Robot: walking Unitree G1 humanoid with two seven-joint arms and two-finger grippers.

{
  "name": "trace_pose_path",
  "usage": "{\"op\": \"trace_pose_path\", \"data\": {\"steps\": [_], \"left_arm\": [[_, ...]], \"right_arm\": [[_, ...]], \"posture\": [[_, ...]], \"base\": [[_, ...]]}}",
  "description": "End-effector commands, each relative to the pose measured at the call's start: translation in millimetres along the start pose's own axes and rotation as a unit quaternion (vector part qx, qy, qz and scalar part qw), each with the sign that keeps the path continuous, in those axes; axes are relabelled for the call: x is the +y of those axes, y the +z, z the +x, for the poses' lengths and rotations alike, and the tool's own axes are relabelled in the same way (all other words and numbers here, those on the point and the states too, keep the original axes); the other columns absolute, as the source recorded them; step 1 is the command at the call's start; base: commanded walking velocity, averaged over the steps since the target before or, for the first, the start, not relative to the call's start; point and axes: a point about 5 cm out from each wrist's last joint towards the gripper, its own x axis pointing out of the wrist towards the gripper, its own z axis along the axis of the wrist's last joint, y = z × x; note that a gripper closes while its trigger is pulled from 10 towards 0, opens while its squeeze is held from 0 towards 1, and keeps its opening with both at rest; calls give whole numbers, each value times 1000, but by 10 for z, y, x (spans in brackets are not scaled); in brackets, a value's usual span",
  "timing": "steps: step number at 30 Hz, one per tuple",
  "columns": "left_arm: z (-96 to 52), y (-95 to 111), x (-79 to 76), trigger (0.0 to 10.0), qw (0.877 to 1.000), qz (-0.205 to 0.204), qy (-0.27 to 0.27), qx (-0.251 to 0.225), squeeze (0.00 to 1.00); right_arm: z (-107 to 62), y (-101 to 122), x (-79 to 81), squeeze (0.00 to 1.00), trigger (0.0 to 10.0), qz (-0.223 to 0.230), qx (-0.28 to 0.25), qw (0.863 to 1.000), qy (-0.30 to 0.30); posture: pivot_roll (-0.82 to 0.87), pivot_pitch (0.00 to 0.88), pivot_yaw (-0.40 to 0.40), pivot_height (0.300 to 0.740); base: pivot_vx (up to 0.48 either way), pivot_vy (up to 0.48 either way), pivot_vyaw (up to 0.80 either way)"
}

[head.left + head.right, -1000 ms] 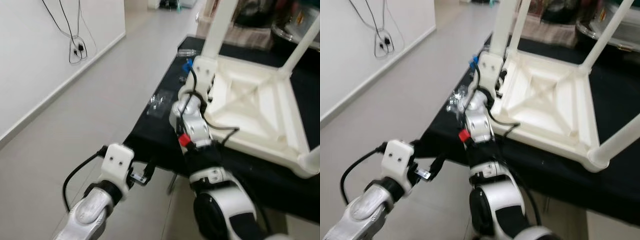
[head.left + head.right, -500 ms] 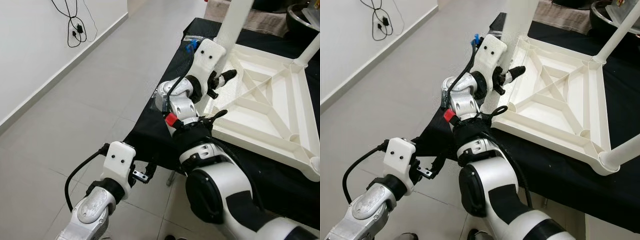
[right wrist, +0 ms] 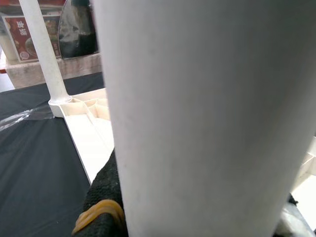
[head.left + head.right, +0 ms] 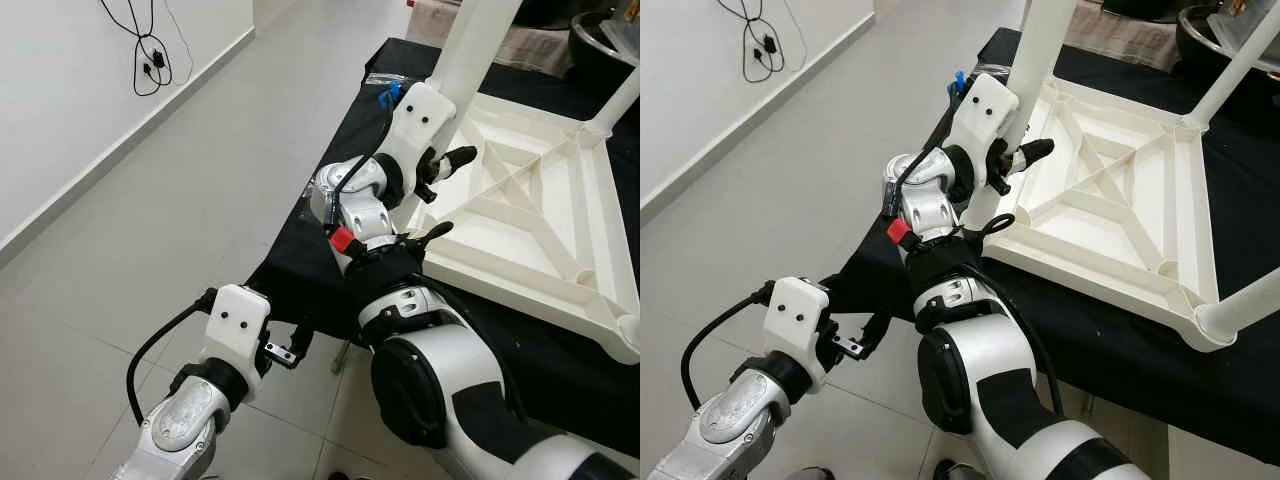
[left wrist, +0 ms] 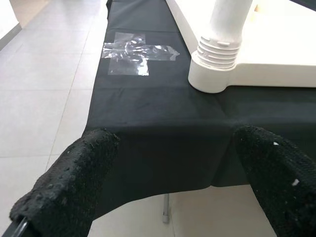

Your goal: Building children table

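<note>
A white plastic children's table (image 4: 520,190) lies upside down on a black-covered worktable (image 4: 300,270), with its legs pointing up. My right gripper (image 4: 440,165) is clasped around the near-left leg (image 4: 475,40) well above its socket. One black finger (image 4: 458,156) sticks out past the leg. In the right wrist view the leg (image 3: 197,113) sits between the fingers (image 3: 101,197). My left gripper (image 4: 287,350) hangs open near the worktable's front edge, holding nothing. Its wide-apart fingers (image 5: 74,182) face the screwed-in base of that leg (image 5: 219,49).
A cross of clear tape lies on the cloth left of the leg base. A blue item (image 4: 390,93) sits on my right gripper's cable. Two more legs (image 4: 1240,60) (image 4: 1240,310) stand up on the right. Bare tiled floor (image 4: 150,230) lies left, with cables (image 4: 150,50) on the wall.
The head view has tipped slightly down. My right gripper has turned about the near-left leg. The left arm has stayed put.
</note>
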Motion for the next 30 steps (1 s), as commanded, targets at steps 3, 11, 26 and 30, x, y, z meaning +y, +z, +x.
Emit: {"op": "trace_pose_path", "data": {"steps": [3, 11, 26, 30], "left_arm": [[13, -58, -32, 10000, 1000, -1, -4, 12, 0], [20, -54, -33, 10000, 1000, -3, -3, 10, 0], [29, -54, -1, 10000, 1000, 0, 4, 8, 0], [32, -54, 0, 10000, 1000, 1, 4, 7, 0]], "right_arm": [[123, -587, -312, 0, 10000, -34, 139, 987, -75], [176, -653, -368, 0, 10000, -36, 119, 991, -41], [80, -584, -43, 0, 10000, 65, 147, 878, 451], [150, -683, -67, 0, 10000, 31, 156, 861, 483]], "posture": [[193, 187, -107, 740], [193, 183, -105, 740], [166, 179, -107, 740], [161, 176, -110, 740]], "base": [[0, 0, 0], [0, 0, 0], [0, 0, 0], [0, 0, 0]]}}
